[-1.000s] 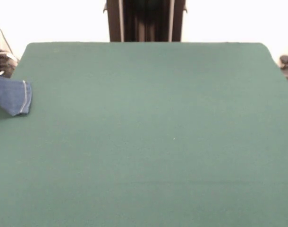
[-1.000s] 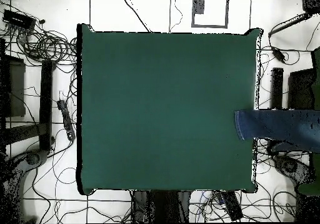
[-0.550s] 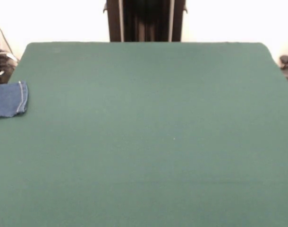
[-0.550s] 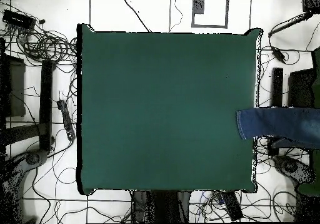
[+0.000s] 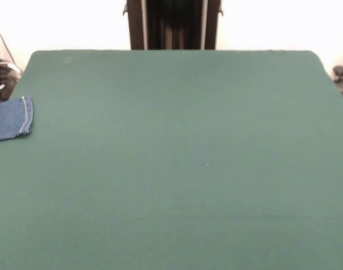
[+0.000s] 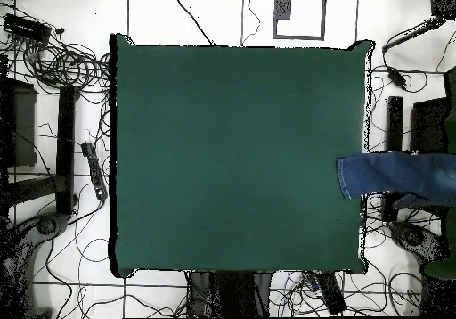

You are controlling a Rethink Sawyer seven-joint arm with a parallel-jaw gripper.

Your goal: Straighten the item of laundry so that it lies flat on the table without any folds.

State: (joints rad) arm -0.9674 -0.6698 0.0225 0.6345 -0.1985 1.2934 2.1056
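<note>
Jeans barely on the table, nothing flattened yet.

From my seat I see only a hemmed leg end of the jeans (image 5: 11,118) at the 9 o'clock edge of the table (image 5: 177,157) in the front view. In the overhead view the jeans (image 6: 392,175) cross the table's (image 6: 232,155) 3 o'clock edge, and most of the denim stretches out beyond it over the floor, running out of frame. I can't tell what holds up the far part. The arm and gripper show in neither view, so I can't say whether the jaws are open or closed. My read: the jeans are on their way off the table.
</note>
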